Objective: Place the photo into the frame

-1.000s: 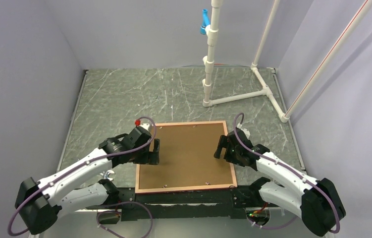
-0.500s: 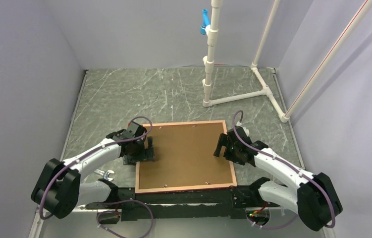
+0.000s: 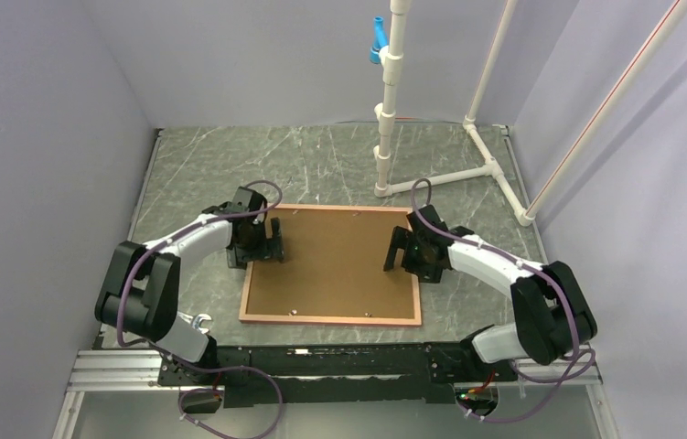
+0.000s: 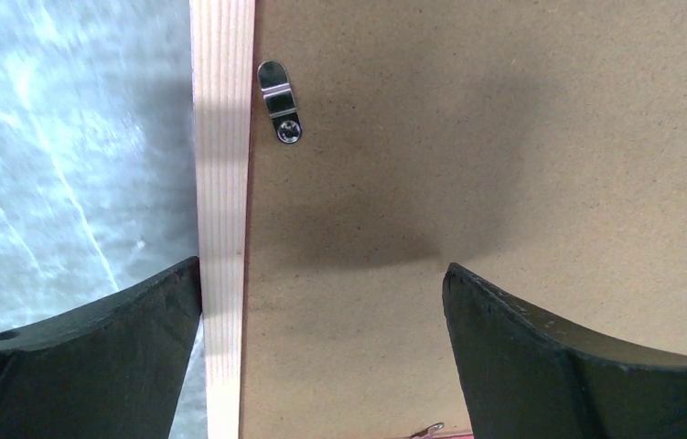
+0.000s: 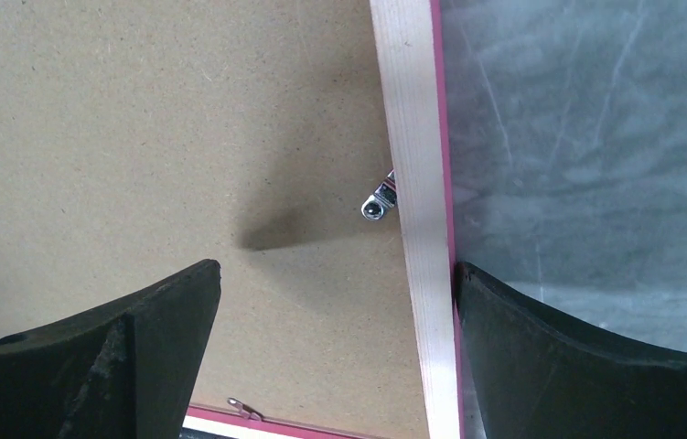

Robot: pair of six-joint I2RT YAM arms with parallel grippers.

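Observation:
The frame [image 3: 326,319] lies face down on the table, its salmon border around a brown backing board [image 3: 330,261]. The photo is hidden. My left gripper [image 3: 262,249] is open and straddles the frame's left edge. In the left wrist view the pale wooden edge [image 4: 222,183] runs beside the left finger, the board [image 4: 467,137] fills the gap, and my left gripper [image 4: 321,270] holds nothing. My right gripper [image 3: 408,259] is open and straddles the right edge [image 5: 413,183]. In its wrist view my right gripper [image 5: 338,267] is open over the board [image 5: 138,119].
Small metal clips [image 4: 277,101] [image 5: 376,203] sit at the board's edges. A white pipe stand [image 3: 385,110] rises at the back right, its feet spreading over the marbled tabletop [image 3: 202,165]. Walls close in on the left, back and right.
Both arms have reached farther from their bases, and the frame has slid with them from the table's near edge toward the middle.

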